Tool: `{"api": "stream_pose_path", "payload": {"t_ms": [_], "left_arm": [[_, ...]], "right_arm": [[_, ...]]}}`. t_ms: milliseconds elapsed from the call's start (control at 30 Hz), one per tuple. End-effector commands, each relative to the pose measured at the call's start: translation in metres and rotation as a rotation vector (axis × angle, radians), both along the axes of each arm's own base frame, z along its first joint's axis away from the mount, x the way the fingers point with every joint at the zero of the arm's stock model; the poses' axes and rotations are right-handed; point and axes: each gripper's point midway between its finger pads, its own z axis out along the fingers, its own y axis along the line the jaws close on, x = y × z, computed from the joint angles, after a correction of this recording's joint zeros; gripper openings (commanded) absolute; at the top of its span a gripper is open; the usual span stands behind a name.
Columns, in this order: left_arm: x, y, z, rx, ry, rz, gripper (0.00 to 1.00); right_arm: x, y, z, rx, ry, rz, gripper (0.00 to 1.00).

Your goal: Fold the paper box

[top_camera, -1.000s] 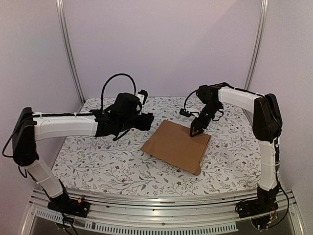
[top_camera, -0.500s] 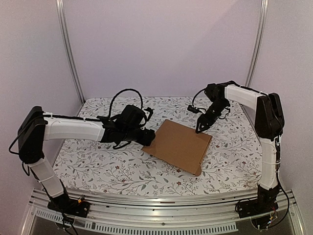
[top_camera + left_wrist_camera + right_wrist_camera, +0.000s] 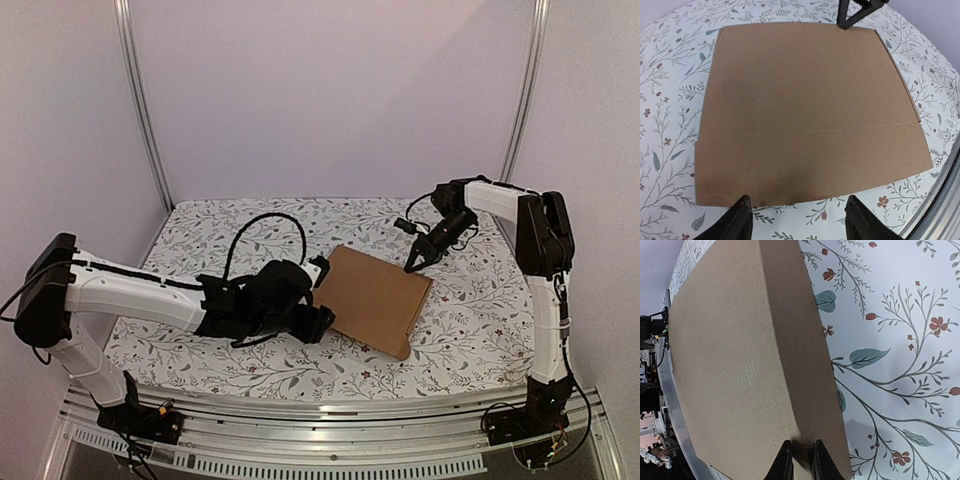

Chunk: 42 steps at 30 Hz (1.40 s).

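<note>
The paper box (image 3: 375, 295) is a closed, flat brown cardboard mailer lying right of the table's middle. It fills the left wrist view (image 3: 805, 110) and shows edge-on in the right wrist view (image 3: 735, 365). My left gripper (image 3: 322, 322) is above the cloth at the box's near left edge. It is open (image 3: 800, 222), with the box edge just past its tips. My right gripper (image 3: 410, 267) is shut, and its tips (image 3: 802, 465) rest at the box's far right corner. It also shows at the top of the left wrist view (image 3: 844, 24).
A floral tablecloth (image 3: 200, 350) covers the table. An aluminium rail (image 3: 330, 415) runs along the near edge. Two metal posts (image 3: 140, 110) stand at the back corners against pale walls. The left arm's cable loops above its wrist (image 3: 265, 225).
My left arm has swung down and nearer, from behind the box's left side to its near left edge. My right gripper has moved only a little, at the box's far right corner.
</note>
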Motion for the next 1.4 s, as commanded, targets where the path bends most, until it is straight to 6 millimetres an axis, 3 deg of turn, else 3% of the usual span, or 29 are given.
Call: {"api": "stream_pose_path", "payload": {"t_ms": [0, 67, 267, 600, 767, 967, 1133, 1200, 1367], "left_arm": [[-0.036, -0.006, -0.031, -0.007, 0.059, 0.010, 0.63], [-0.049, -0.001, -0.041, 0.009, 0.043, 0.012, 0.63], [-0.072, 0.009, -0.042, -0.076, -0.073, 0.020, 0.63], [-0.065, -0.006, -0.043, -0.032, -0.130, 0.001, 0.64], [-0.042, -0.009, -0.043, 0.021, -0.190, 0.030, 0.67], [-0.006, -0.006, -0.063, 0.106, -0.193, 0.037, 0.67], [0.023, -0.002, -0.060, 0.079, -0.236, 0.084, 0.68], [0.036, -0.009, -0.055, 0.030, -0.255, 0.101, 0.69], [0.065, -0.060, -0.034, -0.069, -0.411, 0.048, 0.69]], "right_arm": [[-0.019, -0.010, -0.041, -0.052, 0.155, -0.039, 0.13], [-0.019, -0.014, -0.048, -0.066, 0.174, -0.059, 0.11], [-0.004, -0.036, -0.061, -0.060, 0.257, -0.200, 0.06], [0.002, -0.043, -0.061, -0.090, 0.282, -0.255, 0.06], [0.005, -0.044, -0.060, -0.104, 0.284, -0.270, 0.07], [0.007, -0.049, -0.057, -0.154, 0.273, -0.279, 0.06], [0.013, -0.058, -0.048, -0.194, 0.245, -0.266, 0.07], [0.013, -0.056, -0.048, -0.188, 0.254, -0.255, 0.07], [0.013, -0.049, -0.049, -0.146, 0.271, -0.252, 0.07]]}}
